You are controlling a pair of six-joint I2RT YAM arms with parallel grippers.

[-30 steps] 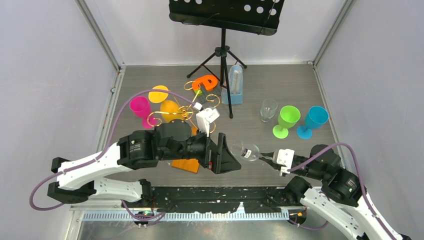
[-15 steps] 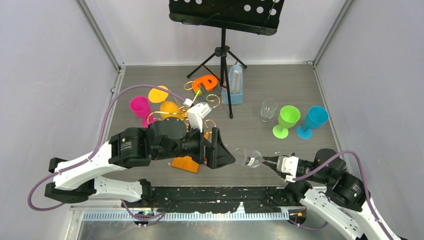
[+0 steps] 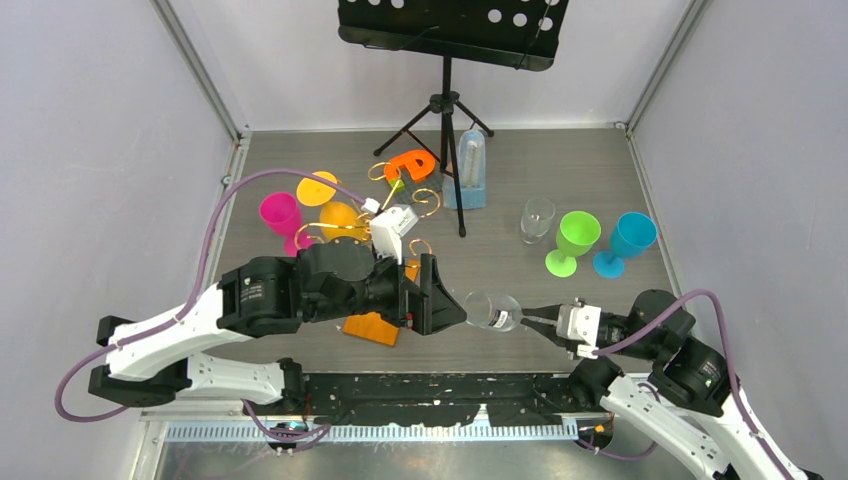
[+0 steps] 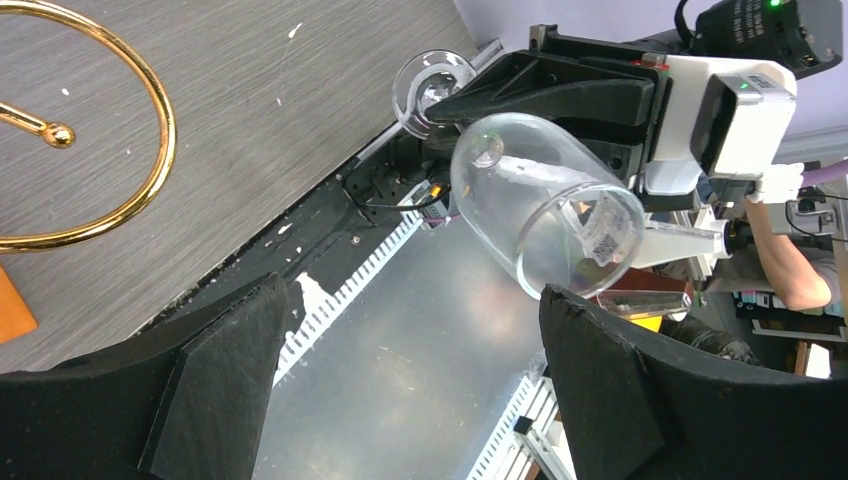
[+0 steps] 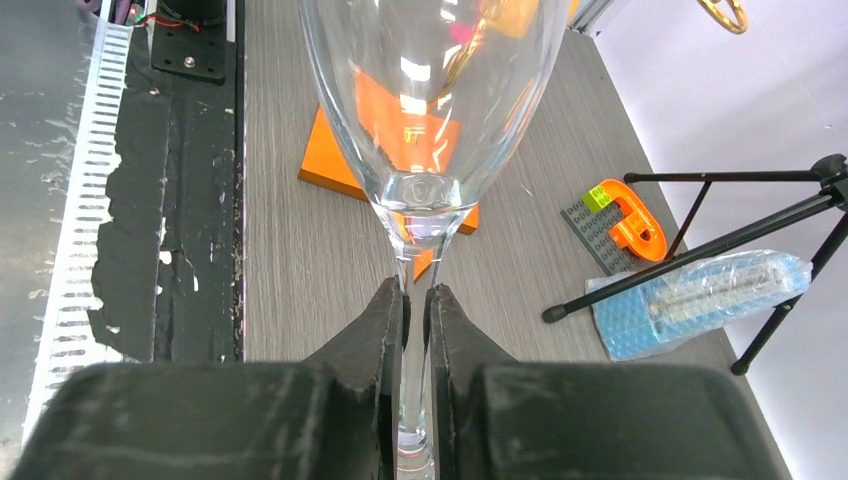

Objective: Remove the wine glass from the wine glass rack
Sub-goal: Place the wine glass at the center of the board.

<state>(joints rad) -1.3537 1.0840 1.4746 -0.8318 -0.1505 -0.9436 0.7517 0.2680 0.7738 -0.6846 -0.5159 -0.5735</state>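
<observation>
A clear wine glass [image 3: 490, 310] lies sideways in the air above the table's near edge. My right gripper [image 3: 535, 318] is shut on its stem [image 5: 415, 300], and the bowl [image 5: 430, 90] points away from it. My left gripper [image 3: 440, 302] stands open, facing the glass. The bowl [image 4: 545, 215] hangs just beyond the tip of one of the left fingers [image 4: 600, 380], not between them. The wine glass rack's gold wire arms [image 3: 400, 200] rise behind the left wrist, and its orange base [image 3: 370, 328] lies under that arm.
A black tripod music stand [image 3: 447, 100] is at the back, with a blue bubble-wrapped pack [image 3: 470, 170] beside it. Pink [image 3: 280, 212] and yellow [image 3: 318, 187] glasses sit left of the rack. Clear [image 3: 537, 217], green [image 3: 575, 235] and blue [image 3: 628, 238] glasses stand at right.
My left gripper has drawn back a little to the left. The right wrist has shifted and levelled out, still holding the glass, which sits slightly nearer the table's front edge.
</observation>
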